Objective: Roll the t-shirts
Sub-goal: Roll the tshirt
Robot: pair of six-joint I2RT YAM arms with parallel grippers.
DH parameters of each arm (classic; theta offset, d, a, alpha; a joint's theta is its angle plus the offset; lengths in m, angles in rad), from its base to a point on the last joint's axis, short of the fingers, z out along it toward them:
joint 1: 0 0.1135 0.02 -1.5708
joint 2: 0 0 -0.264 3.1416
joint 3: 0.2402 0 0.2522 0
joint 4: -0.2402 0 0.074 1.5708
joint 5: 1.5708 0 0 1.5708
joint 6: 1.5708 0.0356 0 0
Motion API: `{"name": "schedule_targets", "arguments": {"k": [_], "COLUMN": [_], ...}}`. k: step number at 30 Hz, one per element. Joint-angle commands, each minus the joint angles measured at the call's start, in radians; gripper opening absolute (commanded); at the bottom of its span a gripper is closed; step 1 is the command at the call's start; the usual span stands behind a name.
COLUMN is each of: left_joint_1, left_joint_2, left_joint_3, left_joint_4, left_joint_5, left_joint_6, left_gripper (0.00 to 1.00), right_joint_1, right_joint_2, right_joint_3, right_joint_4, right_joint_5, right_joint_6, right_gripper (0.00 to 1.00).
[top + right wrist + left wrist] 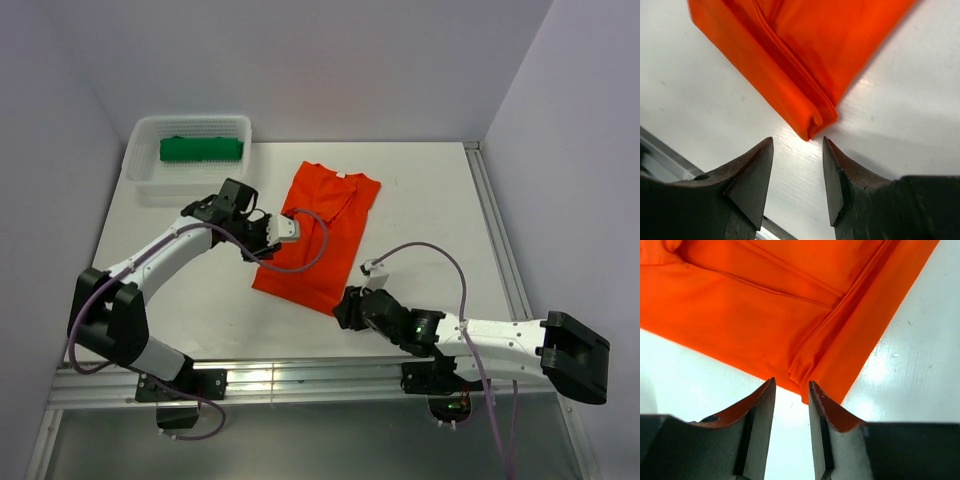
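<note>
The bright orange-red t-shirt [318, 235] lies flat on the white table, folded into a long strip with the collar at the far end. My left gripper [262, 250] is open at its near left corner; in the left wrist view [791, 390] the folded hem [805, 375] lies just ahead of the fingertips. My right gripper [344, 305] is open at the near right corner; in the right wrist view [797, 145] the folded corner [812, 122] lies just ahead of the gap. Neither holds cloth. The dark green t-shirt [200, 149] lies rolled in the basket.
The white plastic mesh basket [140, 170] stands at the back left of the table [430, 210]. A metal rail [300, 380] runs along the near edge and another [495, 230] along the right side. Grey walls close the back and sides.
</note>
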Motion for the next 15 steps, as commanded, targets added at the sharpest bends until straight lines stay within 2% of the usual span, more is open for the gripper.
{"name": "schedule_targets", "arguments": {"k": [1, 3, 6, 7, 9, 15], "left_joint_1": [0.023, 0.052, 0.124, 0.144, 0.144, 0.144], "left_joint_2": [-0.08, -0.112, -0.213, -0.229, -0.267, -0.334], "left_joint_3": [-0.033, -0.056, -0.102, -0.119, -0.173, -0.305], "left_joint_4": [0.027, 0.001, -0.03, -0.031, -0.03, 0.048], "left_joint_5": [0.008, 0.057, 0.107, 0.1, 0.088, 0.066], "left_joint_6": [-0.073, -0.069, -0.043, -0.043, -0.044, -0.055], "left_gripper": [0.39, 0.39, 0.4, 0.4, 0.41, 0.4], "right_joint_1": [0.09, 0.156, 0.193, 0.195, 0.193, 0.195], "right_joint_2": [0.013, 0.012, 0.001, 0.001, -0.003, -0.055], "right_joint_3": [0.068, 0.081, 0.079, 0.079, 0.073, 0.039], "right_joint_4": [-0.143, -0.184, -0.222, -0.229, -0.227, -0.221], "right_joint_5": [0.214, 0.271, 0.273, 0.27, 0.249, 0.209], "right_joint_6": [0.018, 0.038, 0.098, 0.131, 0.156, 0.182], "right_gripper": [0.52, 0.52, 0.52, 0.57, 0.61, 0.61]}}
